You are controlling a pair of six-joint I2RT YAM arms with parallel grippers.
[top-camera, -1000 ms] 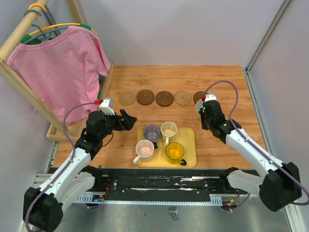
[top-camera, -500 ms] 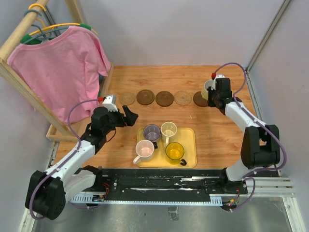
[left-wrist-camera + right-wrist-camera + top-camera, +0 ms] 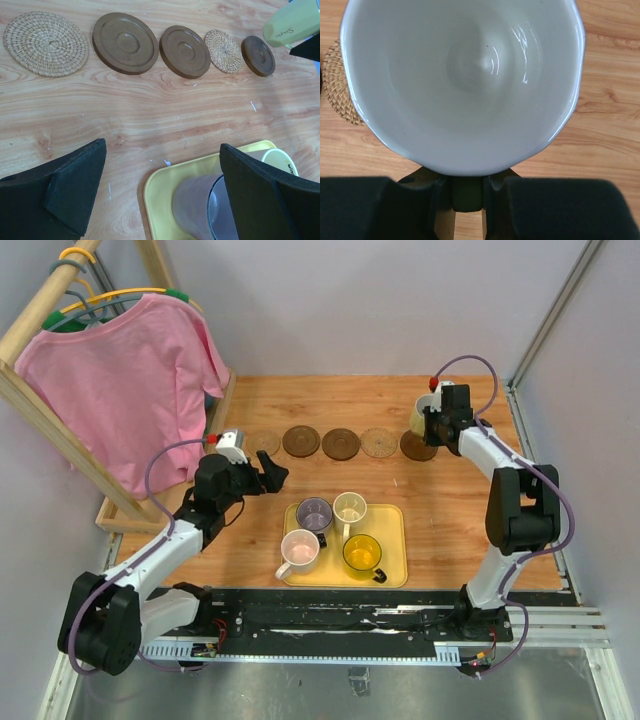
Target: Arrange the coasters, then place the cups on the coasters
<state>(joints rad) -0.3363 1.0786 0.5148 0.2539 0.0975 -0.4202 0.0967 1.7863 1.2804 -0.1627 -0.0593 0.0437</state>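
Observation:
Five coasters lie in a row at the far side: tan [image 3: 262, 443], dark brown [image 3: 301, 441], dark brown [image 3: 340, 443], tan [image 3: 379, 443] and dark brown [image 3: 413, 448]. My right gripper [image 3: 437, 421] is shut on the handle of the whitish pale-green cup [image 3: 424, 417], which hangs tilted just beyond the rightmost dark coaster [image 3: 258, 55]. Its pale inside [image 3: 465, 75] fills the right wrist view. The purple [image 3: 314, 512], cream [image 3: 349, 507], pink [image 3: 300, 550] and yellow [image 3: 362, 554] cups stand on the yellow tray [image 3: 394, 536]. My left gripper [image 3: 268, 475] is open over the tray's far left corner, by the purple cup [image 3: 200, 205].
A wooden clothes rack with a pink shirt [image 3: 125, 380] stands at the left, its base frame [image 3: 120, 515] along the table's left edge. Grey walls close the back and the right side.
My right arm has carried the pale-green cup away from me, to the rightmost dark coaster. My left gripper has shifted slightly farther and to the right, still open.

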